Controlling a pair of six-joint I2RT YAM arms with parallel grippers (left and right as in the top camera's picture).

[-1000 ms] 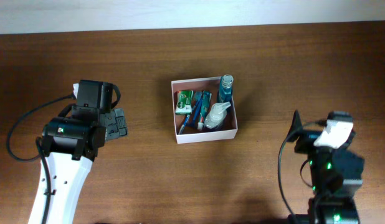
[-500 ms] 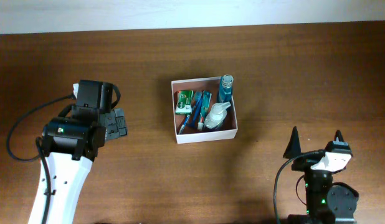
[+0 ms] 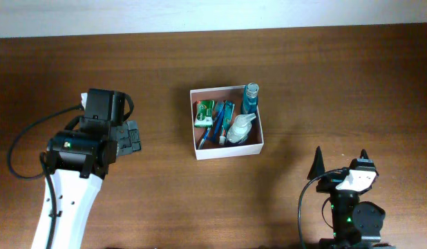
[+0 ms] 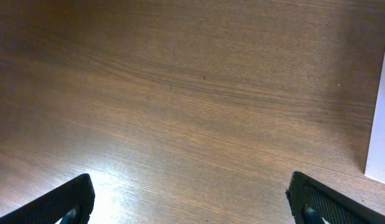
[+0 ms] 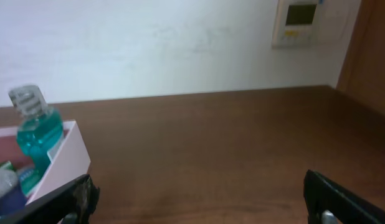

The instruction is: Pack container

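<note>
The container [image 3: 227, 151], holding toiletries [image 3: 240, 128], sits at frame centre on the table [image 3: 324, 69]; left gripper [image 3: 133, 135], jaws wide, hovers at left; right gripper [image 3: 340, 162], also wide and empty, lower right.

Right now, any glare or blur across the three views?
Overhead: even light, sharp, container contents readable. Left wrist: bright glare patch on the table at lower left, grain otherwise crisp. Right wrist: soft overall, blue bottle slightly hazy, white wall bright.
</note>
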